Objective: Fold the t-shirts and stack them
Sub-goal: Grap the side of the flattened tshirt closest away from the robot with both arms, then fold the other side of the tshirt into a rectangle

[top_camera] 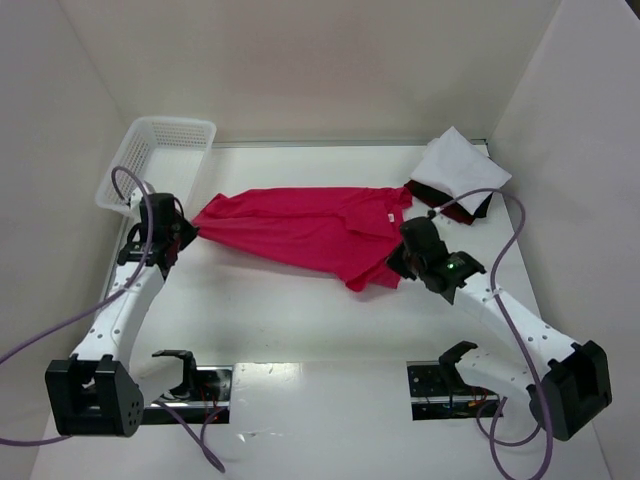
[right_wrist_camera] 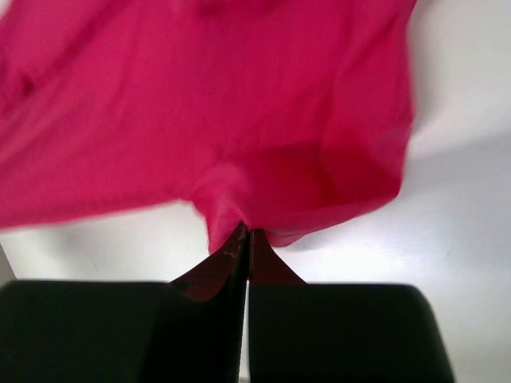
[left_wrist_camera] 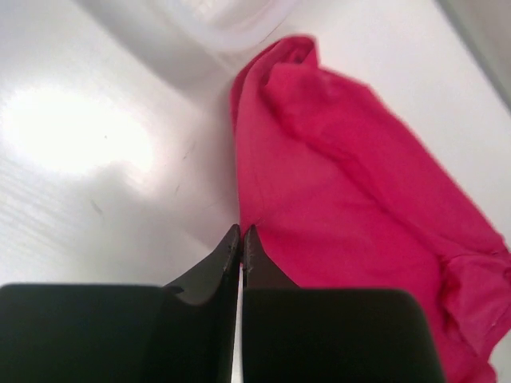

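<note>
The crimson red t-shirt (top_camera: 305,228) is stretched across the middle of the table between both grippers. My left gripper (top_camera: 186,235) is shut on its left end; the left wrist view shows the cloth (left_wrist_camera: 351,191) running from my gripper (left_wrist_camera: 241,233). My right gripper (top_camera: 398,258) is shut on the shirt's right edge, and the right wrist view shows the cloth (right_wrist_camera: 207,104) bunched at my gripper (right_wrist_camera: 244,233) and lifted off the table. The folded white t-shirt (top_camera: 460,169) lies on the dark maroon-black t-shirt (top_camera: 470,208) at the back right.
A white plastic mesh basket (top_camera: 160,155) stands at the back left, close behind my left gripper; its rim shows in the left wrist view (left_wrist_camera: 231,24). White walls close in on three sides. Cables hang from both arms.
</note>
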Motion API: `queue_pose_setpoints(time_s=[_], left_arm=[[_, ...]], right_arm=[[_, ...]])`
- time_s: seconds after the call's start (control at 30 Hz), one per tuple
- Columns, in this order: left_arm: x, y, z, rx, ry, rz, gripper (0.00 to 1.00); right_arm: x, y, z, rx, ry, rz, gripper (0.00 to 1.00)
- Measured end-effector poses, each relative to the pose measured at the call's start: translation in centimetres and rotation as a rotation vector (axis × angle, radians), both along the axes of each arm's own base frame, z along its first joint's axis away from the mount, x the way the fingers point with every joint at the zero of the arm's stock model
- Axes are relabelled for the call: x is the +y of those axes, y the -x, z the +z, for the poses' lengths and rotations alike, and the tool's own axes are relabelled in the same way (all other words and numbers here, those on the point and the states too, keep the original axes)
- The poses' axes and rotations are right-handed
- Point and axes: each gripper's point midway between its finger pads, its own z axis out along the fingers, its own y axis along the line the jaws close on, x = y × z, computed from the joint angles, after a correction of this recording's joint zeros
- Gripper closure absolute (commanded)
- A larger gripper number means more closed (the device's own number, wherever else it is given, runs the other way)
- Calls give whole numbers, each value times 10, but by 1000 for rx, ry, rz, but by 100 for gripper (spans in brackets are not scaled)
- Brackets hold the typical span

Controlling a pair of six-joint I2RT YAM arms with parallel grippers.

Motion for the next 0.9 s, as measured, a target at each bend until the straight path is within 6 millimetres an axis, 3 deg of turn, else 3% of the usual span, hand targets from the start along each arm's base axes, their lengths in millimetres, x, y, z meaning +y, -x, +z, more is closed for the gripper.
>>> queue_pose_setpoints(time_s=[0.07,0.17,0.4,0.57,0.7,0.9], left_arm=[[1,-9,15,-30,-4,0,100],[2,-25,21,-30,-8,2,100],[6,-45,-16,89,-21,17,100],[14,-64,-27,126,-31,24,100],[18,-95,-28,121,-38,24,100],[20,-129,-49,141,-39,21,100]], right_arm=[[-15,-17,14,-38,7,-45,100],[-28,-38,33,-80,24,-82,100],[-34,-91,56,-128,53,-103,100],[-42,-126,61,-138,75,-123,100],[-36,-157,63,-154,73,-105,97],[-20,-196,41,-130,83,-65,96]])
